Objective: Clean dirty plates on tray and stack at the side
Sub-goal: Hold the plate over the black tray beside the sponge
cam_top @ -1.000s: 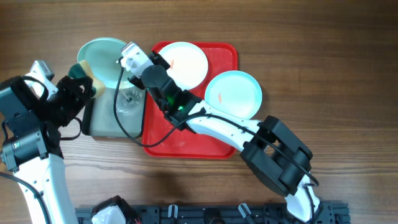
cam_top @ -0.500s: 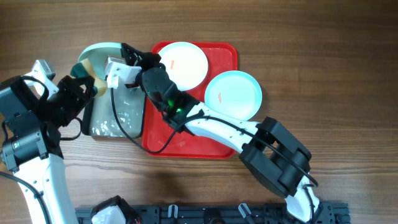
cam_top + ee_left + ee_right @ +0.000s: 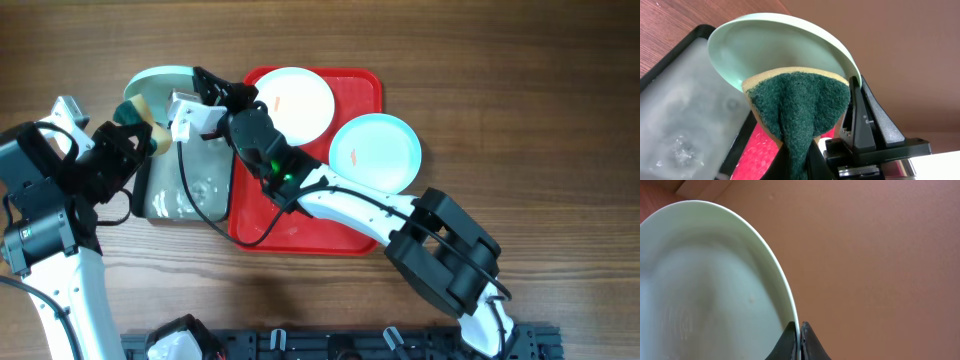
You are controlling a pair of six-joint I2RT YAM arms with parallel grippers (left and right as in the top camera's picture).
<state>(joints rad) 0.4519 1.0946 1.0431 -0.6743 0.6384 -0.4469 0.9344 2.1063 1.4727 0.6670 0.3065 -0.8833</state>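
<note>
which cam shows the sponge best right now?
Left wrist: the yellow sponge with dark green scouring face fills mid-frame, set against the tilted pale green round plate. Overhead shows only a small green-and-tan bit at the left claw. Right wrist shows none of it, only the plate's rim.

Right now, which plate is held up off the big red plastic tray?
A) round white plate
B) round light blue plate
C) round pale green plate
C: the right tool pinches the rim of the round pale green plate; the round white plate and round light blue plate lie on the big red plastic tray.
</note>
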